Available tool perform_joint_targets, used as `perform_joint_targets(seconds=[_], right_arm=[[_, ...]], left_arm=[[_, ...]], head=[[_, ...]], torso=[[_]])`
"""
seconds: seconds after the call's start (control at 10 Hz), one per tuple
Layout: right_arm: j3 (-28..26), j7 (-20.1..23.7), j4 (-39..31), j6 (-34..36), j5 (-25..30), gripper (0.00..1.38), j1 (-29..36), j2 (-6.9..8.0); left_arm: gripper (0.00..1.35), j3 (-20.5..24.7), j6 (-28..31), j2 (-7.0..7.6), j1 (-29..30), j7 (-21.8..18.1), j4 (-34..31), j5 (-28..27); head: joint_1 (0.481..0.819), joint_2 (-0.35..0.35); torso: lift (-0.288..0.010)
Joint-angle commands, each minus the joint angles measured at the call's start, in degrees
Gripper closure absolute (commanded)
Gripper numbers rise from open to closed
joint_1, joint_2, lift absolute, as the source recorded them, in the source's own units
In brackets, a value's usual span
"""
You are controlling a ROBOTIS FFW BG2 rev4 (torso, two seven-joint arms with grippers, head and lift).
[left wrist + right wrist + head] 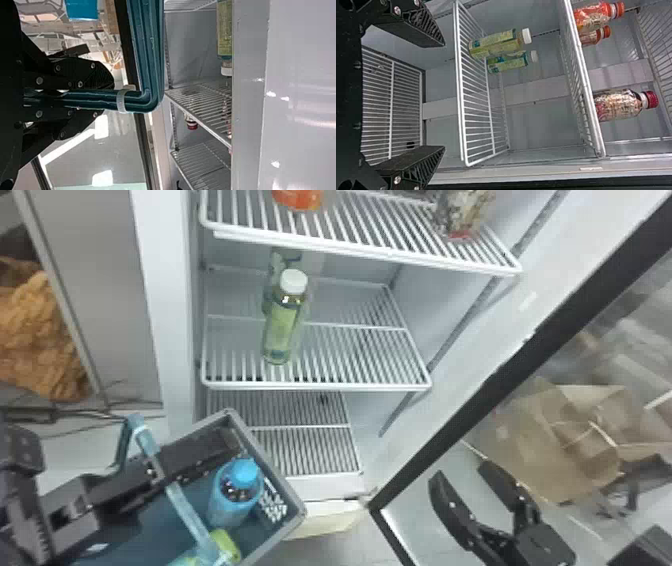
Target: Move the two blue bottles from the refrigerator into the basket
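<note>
Blue bottle (234, 497), one, in basket (267, 460); two shelved green bottles (498, 42).

Blue bottle (227, 510) wears a blue cap | basket (262, 457) has a grey rim | basket handle (144, 47) is teal, its band whitish | 2 bottles (281, 325) show yellow-green labels, white caps | wire shelf (320, 386) is white, striped | mottled bottle (615, 106) is cream and red, cap red | door frame (452, 424) is black | bag (545, 445) is brown
</note>
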Motion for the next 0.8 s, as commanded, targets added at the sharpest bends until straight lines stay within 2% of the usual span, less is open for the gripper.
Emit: perform_joint_targets(seconds=[0.0,0.7], right_arm=[[-0.08,0.0,0.14,-0.01,-0.04,0.14,-0.01,0.0],[0.04,0.0,0.98,-0.01,-0.61,0.14,-0.3,-0.09]], left_arm=[[1.19,0.0,0.0,0.0,0.07,0.02,0.0,0.02],[1.19,-0.12,0.0,0.0,0.49,0.02,0.0,0.02]], head=[[0.695,-0.35],[0.695,-0.35]], torso=[[-0.216],[-0.216]])
